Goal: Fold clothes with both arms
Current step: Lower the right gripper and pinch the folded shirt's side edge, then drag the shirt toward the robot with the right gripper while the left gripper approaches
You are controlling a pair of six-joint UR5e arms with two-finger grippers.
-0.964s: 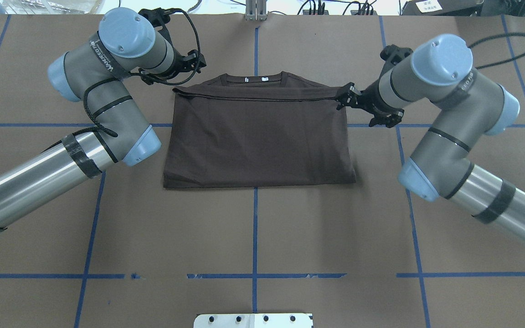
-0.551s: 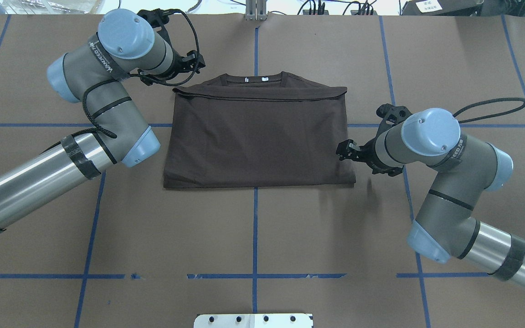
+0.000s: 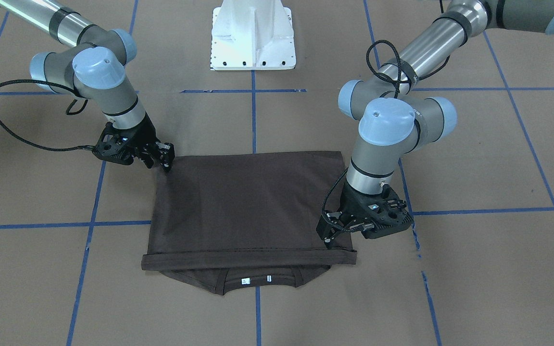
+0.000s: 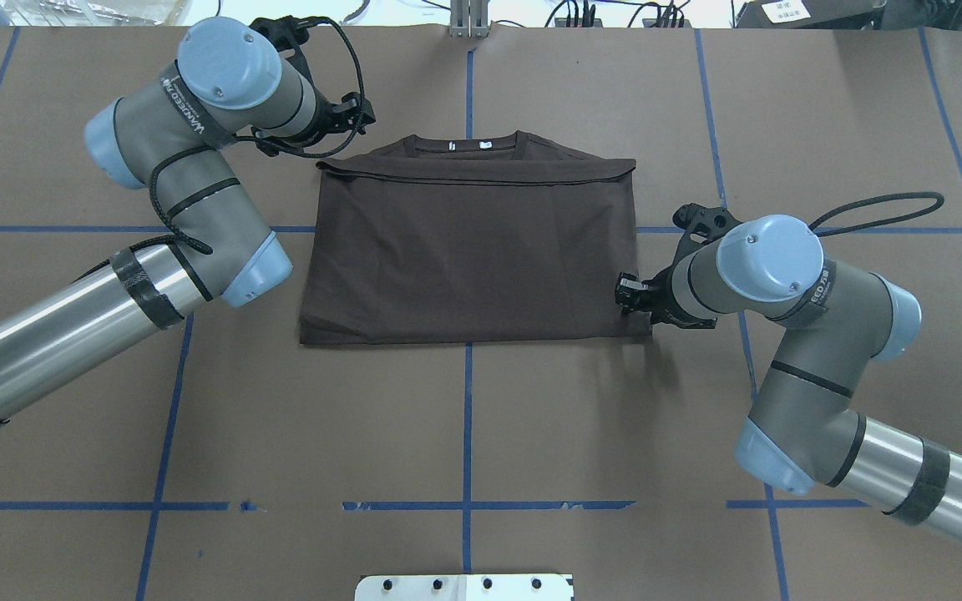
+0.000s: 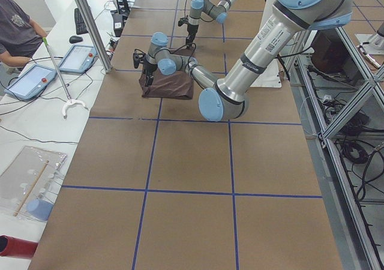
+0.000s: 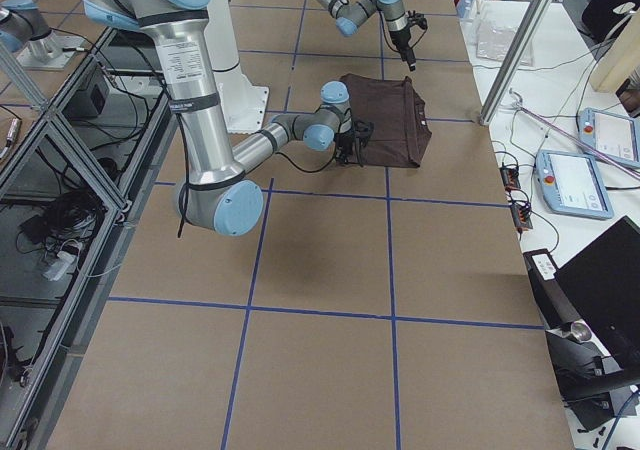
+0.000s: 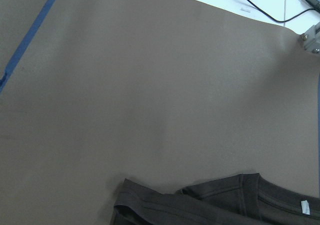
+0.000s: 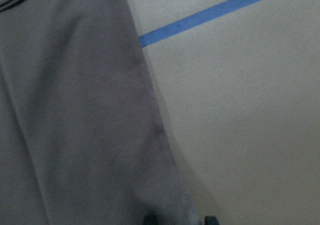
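just under my right gripper is the near right corner of the t-shirt. the rest of it lies flat on the table, spreading off to that gripper's left, long axis running crosswise between my two arms. right fingers stand apart with the cloth edge between them, nothing pinched i think. left gripper sits over the far left corner, collar side. spread or closed, can't tell. right is nearer the near edge, so i'd guess the next grab starts there.

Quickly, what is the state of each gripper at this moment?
Left gripper: cannot be told; it is at a collar-end corner of the T-shirt.
Right gripper: open, at the T-shirt's side edge, holding nothing.
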